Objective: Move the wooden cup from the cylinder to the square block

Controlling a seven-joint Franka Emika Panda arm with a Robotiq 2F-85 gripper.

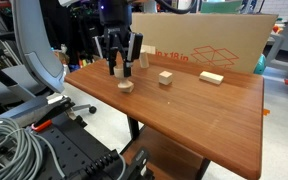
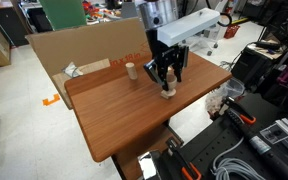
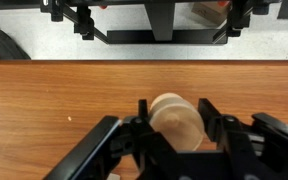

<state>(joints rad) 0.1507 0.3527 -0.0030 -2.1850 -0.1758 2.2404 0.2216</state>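
My gripper (image 1: pixel 117 70) is shut on the wooden cup (image 3: pixel 174 120), a short, round, pale piece held between the two black fingers (image 3: pixel 174 128). It holds the cup a little above the table. The square block (image 1: pixel 126 86) lies flat on the brown table just below and beside the fingers, and shows in both exterior views (image 2: pixel 168 94). The cylinder (image 1: pixel 142 63) stands upright and bare behind the gripper, near the cardboard; it also shows in an exterior view (image 2: pixel 130 70). In the wrist view the block and cylinder are hidden.
A plain wooden cube (image 1: pixel 166 77) and a longer bar (image 1: pixel 212 76) lie further along the table. A large cardboard box (image 1: pixel 219 45) walls the table's far edge. Cables and equipment (image 1: pixel 14 140) crowd the floor beside the table.
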